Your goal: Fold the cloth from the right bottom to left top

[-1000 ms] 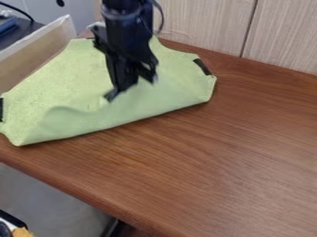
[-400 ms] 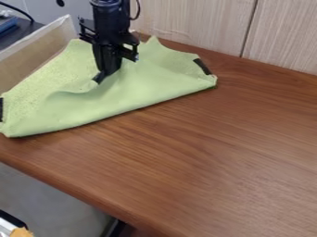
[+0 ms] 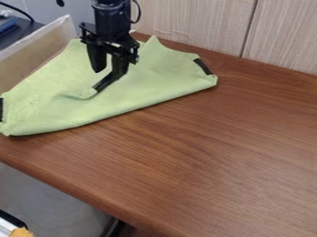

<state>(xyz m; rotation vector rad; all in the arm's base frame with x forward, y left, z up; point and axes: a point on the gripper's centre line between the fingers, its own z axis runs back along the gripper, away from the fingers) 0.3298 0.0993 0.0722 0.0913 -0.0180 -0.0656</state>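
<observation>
Pale wood-grain panels (image 3: 186,23) back a brown wooden surface (image 3: 204,152) as a green cloth (image 3: 123,95) lies folded over itself at upper left, beside a white-rimmed tan board (image 3: 37,55). Your end effector (image 3: 97,79), its fingers together moments ago, now spreads them over the flap, whose folded edge has shifted up and left. The fold looks nearly complete; you likely need only lift clear without dragging the fabric.
</observation>
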